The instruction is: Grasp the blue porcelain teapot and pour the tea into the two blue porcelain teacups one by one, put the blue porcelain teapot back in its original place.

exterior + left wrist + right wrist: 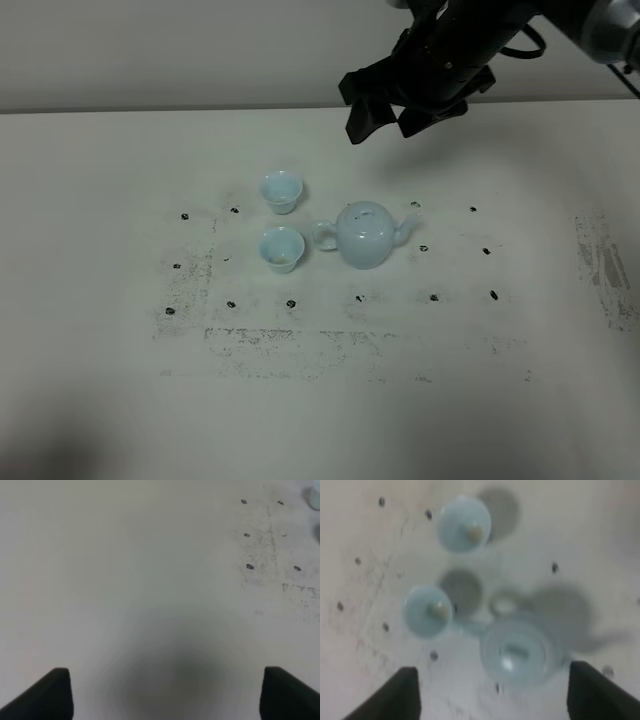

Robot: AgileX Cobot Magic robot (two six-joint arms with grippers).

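The pale-blue teapot [365, 236] stands upright on the white table [100, 350], loop handle toward the cups, spout to the right. Two small pale-blue teacups stand left of it: the far one [281, 191] and the near one [282, 248]. My right gripper [385, 122] is open and empty, hovering above and behind the teapot. The blurred right wrist view shows the teapot [520, 652] and both cups [464, 524] [428, 611] between its fingers [395, 695]. My left gripper [165, 695] is open over bare table and is out of the high view.
Small dark marks [291, 303] and grey scuffs dot the table around the tea set. A pale wall [150, 50] runs along the table's far edge. A sliver of pale blue [315, 497] shows at the edge of the left wrist view.
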